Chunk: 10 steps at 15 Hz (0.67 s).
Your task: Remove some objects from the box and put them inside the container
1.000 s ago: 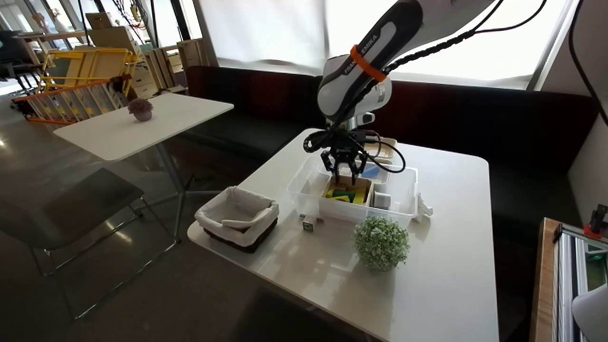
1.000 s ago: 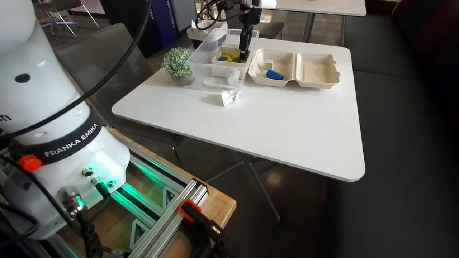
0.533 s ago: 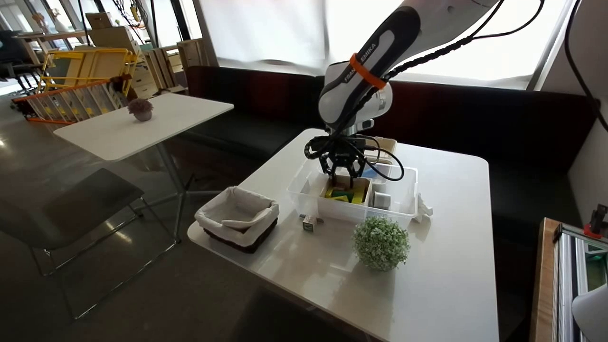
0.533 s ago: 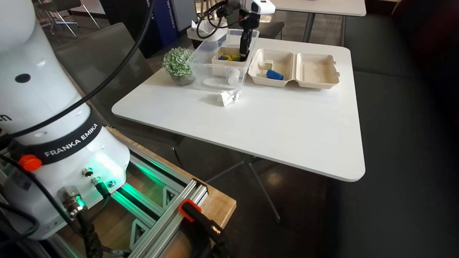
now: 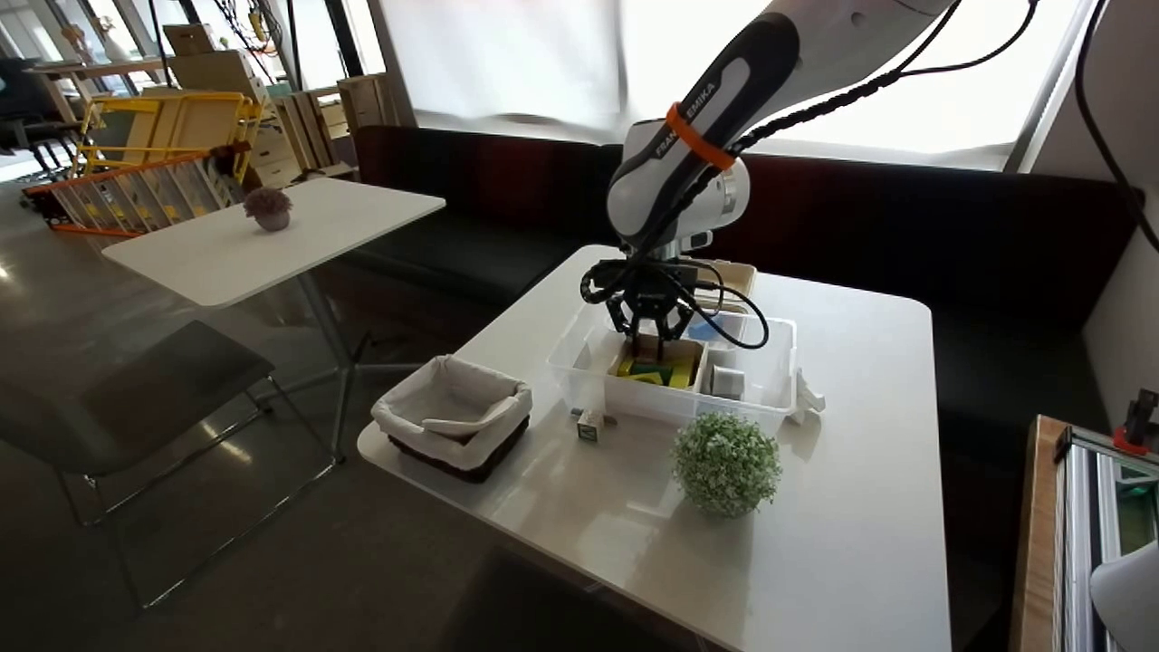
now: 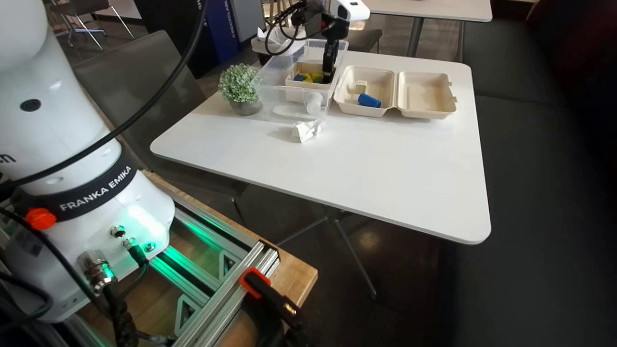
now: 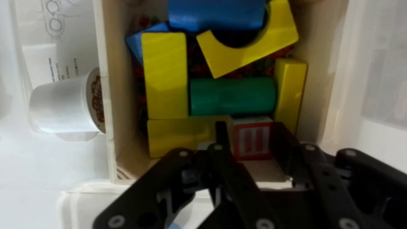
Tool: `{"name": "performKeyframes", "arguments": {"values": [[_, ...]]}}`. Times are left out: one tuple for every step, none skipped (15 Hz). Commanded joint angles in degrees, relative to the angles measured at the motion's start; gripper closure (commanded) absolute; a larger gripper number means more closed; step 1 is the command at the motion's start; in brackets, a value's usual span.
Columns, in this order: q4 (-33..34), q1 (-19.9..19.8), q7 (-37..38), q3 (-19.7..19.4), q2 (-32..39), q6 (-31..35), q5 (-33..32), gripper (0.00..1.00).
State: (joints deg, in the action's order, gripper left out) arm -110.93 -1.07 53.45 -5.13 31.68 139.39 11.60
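A smooth green cylinder (image 7: 233,96) and flat-sided yellow blocks (image 7: 165,76) lie in a pale wooden box (image 7: 107,95), inside a clear plastic bin (image 6: 284,62) on a white table (image 6: 385,178). Among them rest a yellow arch (image 7: 251,57) with a half-round hollow and a red-framed white cube (image 7: 252,141). The black gripper (image 7: 250,125) is down at one end of the box, its fingers (image 7: 281,143) apart on either side of the cube; I cannot tell whether they press on it. One finger overlaps a yellow block in the wrist view, and yellow blocks hem in the green cylinder at both ends. A blue cylinder (image 7: 216,14) lies by the arch, and a blue block (image 7: 134,44) shows from under a yellow one. Outside the wooden wall, a white cup (image 7: 60,108) with a brown-printed lid lies on its side. Nearby on the table are crumpled white paper (image 6: 307,130), a potted leafy ball (image 6: 239,83), a cloth-lined basket (image 5: 502,430) and an open fibre clamshell (image 6: 424,94) with a blue piece (image 6: 369,100) inside. The green cylinder lies flat, its long axis parallel to the blue one's; the yellow blocks at its ends run crosswise, the arch sits askew, hollow toward the blue cylinder, and the cube's framed face looks up.
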Motion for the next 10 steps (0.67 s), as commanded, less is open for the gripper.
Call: {"name": "performKeyframes", "arguments": {"values": [[-1.4,-0.3,-2.2,0.4,0.8,2.2,2.3,0.64],[-1.6,-0.3,-2.4,0.3,0.7,2.2,2.3,0.66],[-1.7,-0.3,-2.5,0.2,0.7,1.9,2.4,0.66],[-1.9,-0.1,-2.3,-0.1,0.6,1.9,2.0,0.68],[-2.2,0.0,-2.2,-0.3,0.3,1.7,1.8,0.68],[-2.6,0.1,-2.0,-0.5,0.0,1.6,1.4,0.68],[-2.8,0.0,-2.2,-0.5,-0.3,1.4,1.5,0.68],[-3.1,0.2,-1.9,-0.8,-0.6,1.4,1.2,0.68],[-3.4,0.3,-1.8,-1.0,-0.8,1.3,1.0,0.68],[-3.6,0.3,-1.8,-1.1,-1.0,1.1,0.9,0.68]]}}
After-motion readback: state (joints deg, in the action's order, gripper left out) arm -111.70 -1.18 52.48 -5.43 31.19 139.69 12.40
